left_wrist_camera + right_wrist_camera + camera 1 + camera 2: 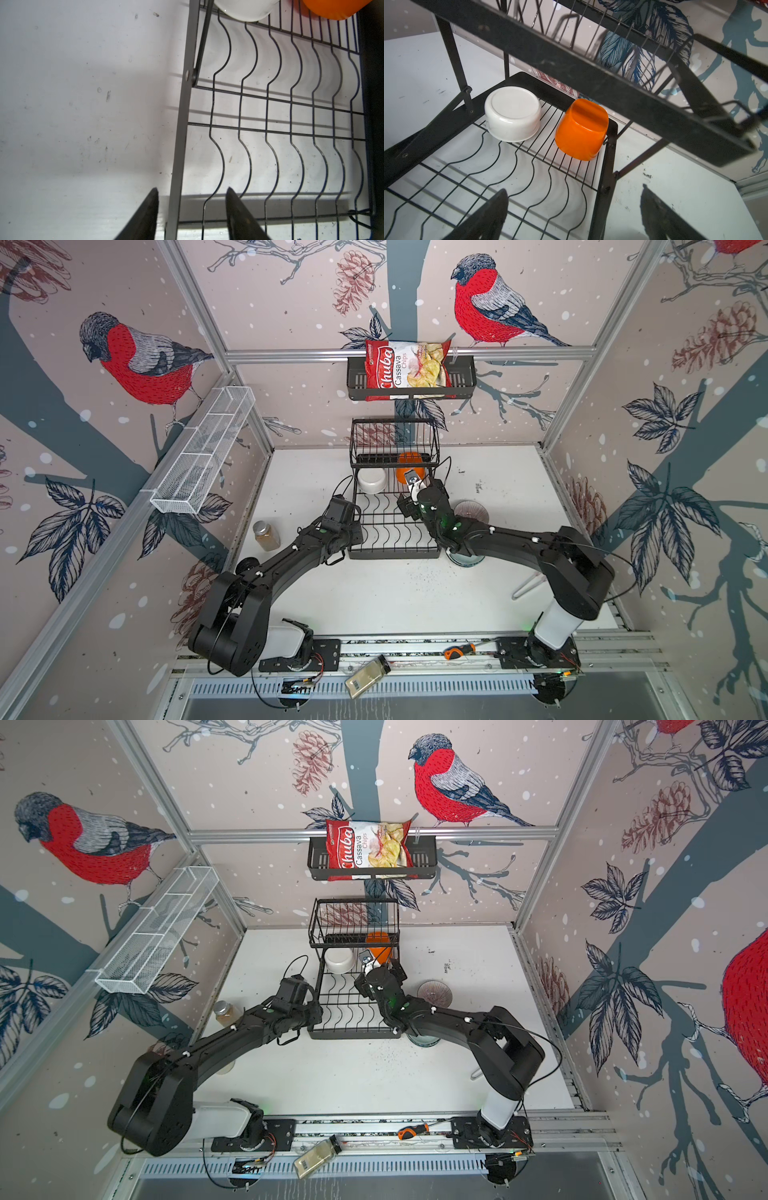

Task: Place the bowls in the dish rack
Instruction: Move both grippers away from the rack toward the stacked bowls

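The dish rack (395,531) stands at the middle back of the table. On its lower grid, under the raised basket, a white round bowl (512,114) and an orange squarish bowl (581,128) lie upside down side by side. My right gripper (574,188) is open wide just in front of the orange bowl, holding nothing, with the rack's side rail between its fingers. My left gripper (191,188) is open astride the rack's other side rail, not gripping it. A ribbed pinkish bowl (471,512) sits on the table right of the rack. A pale bowl (465,560) is mostly hidden under my right arm.
A jar with brown contents (266,536) stands left of the rack. A chips bag (405,364) fills the black wall shelf, and a white mesh trough (203,448) hangs on the left wall. A wire utensil (528,587) lies at the right; a screwdriver (457,651) rests on the front rail.
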